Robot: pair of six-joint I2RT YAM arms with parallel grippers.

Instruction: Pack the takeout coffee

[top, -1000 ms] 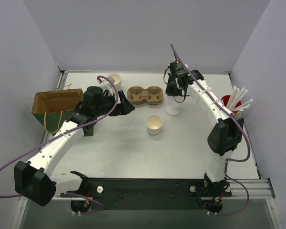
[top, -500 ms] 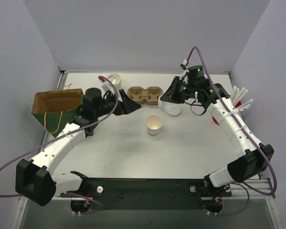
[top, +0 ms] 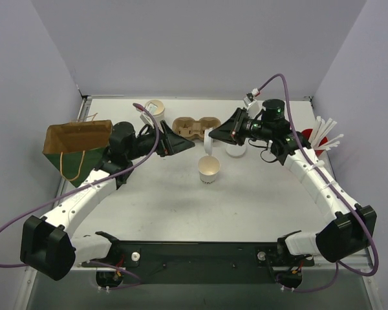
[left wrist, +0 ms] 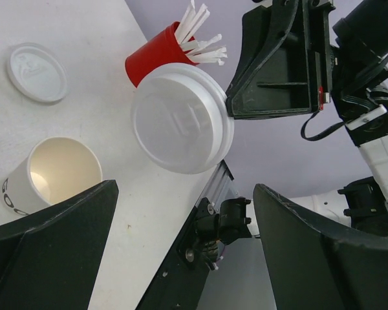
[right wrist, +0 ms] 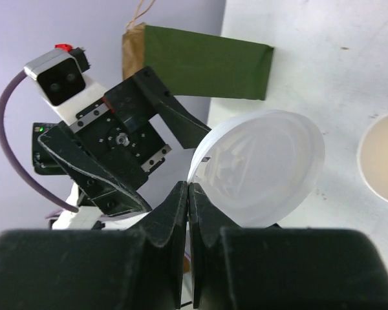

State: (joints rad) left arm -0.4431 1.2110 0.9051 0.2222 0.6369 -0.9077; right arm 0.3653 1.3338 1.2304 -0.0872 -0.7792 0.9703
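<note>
An open white paper cup (top: 209, 169), tan inside, stands mid-table; it also shows in the left wrist view (left wrist: 52, 174) and at the right edge of the right wrist view (right wrist: 385, 161). A second cup (top: 155, 108) stands at the back left. My right gripper (top: 213, 137) is shut on the rim of a whitish plastic lid (top: 208, 139), held tilted in the air above and behind the open cup; the lid also shows in both wrist views (right wrist: 262, 168) (left wrist: 181, 119). Another lid (top: 236, 150) lies on the table. My left gripper (top: 183, 143) is open and empty, facing the held lid.
The brown cardboard cup carrier (top: 196, 128) sits at the back centre, behind both grippers. A brown-and-green paper bag (top: 74, 145) lies at the left. A red cup of white straws (top: 313, 139) stands at the right edge.
My right arm has swung out to the right and turned, carrying a lid up and left from the lid spot. My left gripper has edged slightly right toward it.
</note>
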